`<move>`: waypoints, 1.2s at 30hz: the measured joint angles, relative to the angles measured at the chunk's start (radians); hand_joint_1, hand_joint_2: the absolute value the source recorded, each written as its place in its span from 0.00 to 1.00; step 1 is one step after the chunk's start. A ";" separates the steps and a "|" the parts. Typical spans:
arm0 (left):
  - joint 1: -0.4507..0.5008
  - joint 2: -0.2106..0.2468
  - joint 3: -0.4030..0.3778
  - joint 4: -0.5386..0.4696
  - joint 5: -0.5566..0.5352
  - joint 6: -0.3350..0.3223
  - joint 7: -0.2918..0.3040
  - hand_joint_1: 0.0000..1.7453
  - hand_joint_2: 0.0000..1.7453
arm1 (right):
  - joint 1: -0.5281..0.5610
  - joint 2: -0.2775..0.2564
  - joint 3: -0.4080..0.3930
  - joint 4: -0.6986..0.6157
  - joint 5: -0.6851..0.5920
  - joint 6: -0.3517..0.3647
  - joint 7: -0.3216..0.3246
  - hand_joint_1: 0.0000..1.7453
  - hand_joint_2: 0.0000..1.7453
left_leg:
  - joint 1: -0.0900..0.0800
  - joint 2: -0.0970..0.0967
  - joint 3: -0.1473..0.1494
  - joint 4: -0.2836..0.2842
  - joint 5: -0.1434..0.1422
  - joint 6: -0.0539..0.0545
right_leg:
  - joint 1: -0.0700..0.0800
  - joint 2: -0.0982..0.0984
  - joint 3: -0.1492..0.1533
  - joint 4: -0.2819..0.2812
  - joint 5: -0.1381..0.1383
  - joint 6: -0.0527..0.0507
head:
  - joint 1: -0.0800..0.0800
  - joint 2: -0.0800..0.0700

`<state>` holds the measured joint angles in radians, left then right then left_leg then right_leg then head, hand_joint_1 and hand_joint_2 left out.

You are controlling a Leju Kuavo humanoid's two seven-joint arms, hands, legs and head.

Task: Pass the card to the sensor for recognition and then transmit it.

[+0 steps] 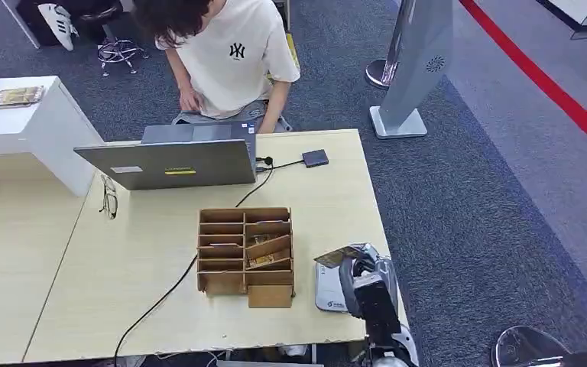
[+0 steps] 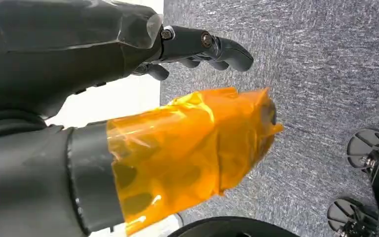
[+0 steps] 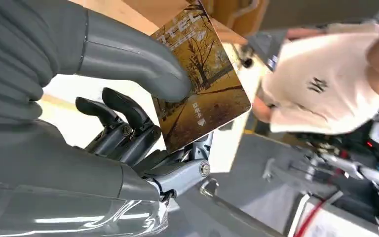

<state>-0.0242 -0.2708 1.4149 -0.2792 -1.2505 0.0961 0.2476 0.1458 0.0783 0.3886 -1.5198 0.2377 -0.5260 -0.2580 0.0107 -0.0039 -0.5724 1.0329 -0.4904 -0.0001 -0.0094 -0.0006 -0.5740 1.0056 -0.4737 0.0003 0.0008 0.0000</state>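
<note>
Right robot hand [image 3: 143,123] is pinching the golden tree-print plastic card [image 3: 202,79], hovering it just above the flat white sensor pad [image 1: 329,292] on the light wood bench [image 1: 122,267]. Recognition looks underway; the transmit step is left. Left robot hand [image 2: 202,49] hangs spread, holding nothing.

The card [image 3: 202,79] is golden brown with a picture of dark trees and pale letters on it. The right hand [image 3: 128,113] that holds it is grey with darker fingers. The left hand [image 2: 197,49] is dark, and its thumb is wrapped in shiny orange film. The table [image 1: 122,252] is pale wood, and the box with slots [image 1: 245,256] is brown. The laptop [image 1: 170,163] is grey. The person's shirt [image 1: 233,53] is cream with a black logo. The carpet [image 1: 474,214] is speckled grey with a red barrier belt above it.
</note>
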 joint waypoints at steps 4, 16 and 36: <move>0.000 0.001 0.013 0.000 0.000 0.009 0.001 0.00 0.00 | 0.009 -0.030 0.039 0.010 -0.020 0.012 0.039 1.00 1.00 | 0.000 0.000 0.000 0.000 0.000 0.000 | 0.000 0.000 0.000 0.000 0.000 0.000 | 0.000 0.000; -0.001 0.006 0.028 0.000 -0.007 0.019 0.007 0.00 0.00 | 0.001 -0.089 0.147 0.047 -0.032 0.032 0.097 1.00 1.00 | 0.000 0.000 0.000 0.000 0.000 0.000 | 0.000 0.000 0.000 0.000 0.000 0.000 | 0.000 0.000; -0.001 0.011 0.033 0.000 -0.024 0.025 0.022 0.00 0.00 | -0.059 -0.098 0.224 0.144 0.234 -0.019 0.261 1.00 1.00 | 0.000 0.000 0.000 0.000 0.000 0.000 | 0.000 0.000 0.000 0.000 0.000 0.000 | 0.000 0.000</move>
<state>-0.0255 -0.2594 1.4481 -0.2789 -1.2749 0.1209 0.2693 0.0871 -0.0198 0.6130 -1.3756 0.4712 -0.5455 0.0035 0.0107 -0.0038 -0.5724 1.0329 -0.4904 -0.0001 -0.0094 -0.0006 -0.5740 1.0057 -0.4738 0.0003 0.0004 0.0000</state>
